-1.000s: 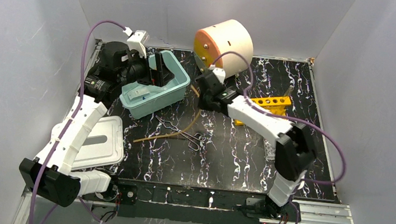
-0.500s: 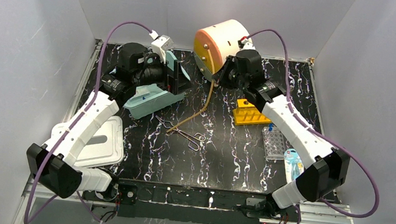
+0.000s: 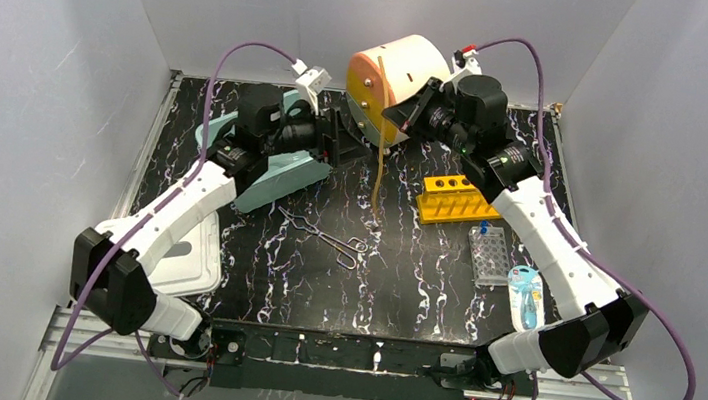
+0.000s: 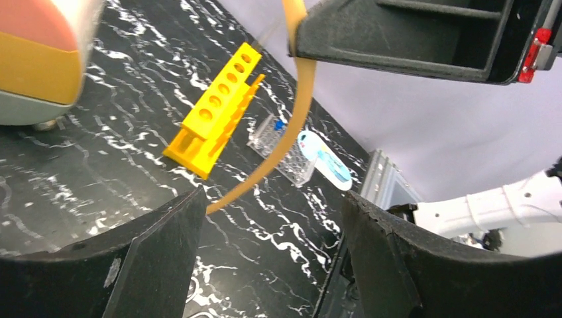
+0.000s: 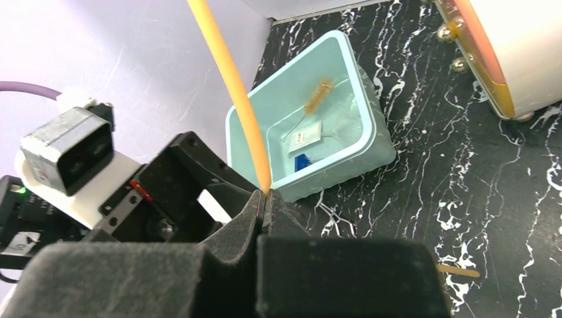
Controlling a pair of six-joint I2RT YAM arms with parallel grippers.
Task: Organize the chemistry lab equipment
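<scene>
My right gripper [image 3: 394, 121] [image 5: 265, 195] is shut partway along a long tan flexible tube [image 3: 378, 175] [image 5: 228, 73], which hangs down over the table. My left gripper [image 3: 340, 141] [image 4: 272, 207] is open and empty just left of the tube [image 4: 301, 99], beside the teal bin [image 3: 277, 173]. The bin [image 5: 344, 50] holds a brown brush [image 5: 318, 96], a small white packet [image 5: 305, 137] and a blue item [image 5: 301, 161]. Metal forceps [image 3: 330, 239] lie mid-table. The yellow holed rack [image 3: 451, 199] [image 4: 215, 116], clear well plate [image 3: 490, 254] [image 4: 281, 146] and a white-and-blue packet [image 3: 525, 295] [image 4: 325, 165] lie on the right.
A large cream-and-orange drum [image 3: 400, 72] lies on its side at the back, right behind both grippers. A white lid [image 3: 187, 257] lies at the near left. Grey walls close in three sides of the black marbled table [image 3: 420, 288].
My right arm swung up and back toward the drum, lifting the tube off the table until it hangs straight. My left arm moved right past the bin toward the tube.
</scene>
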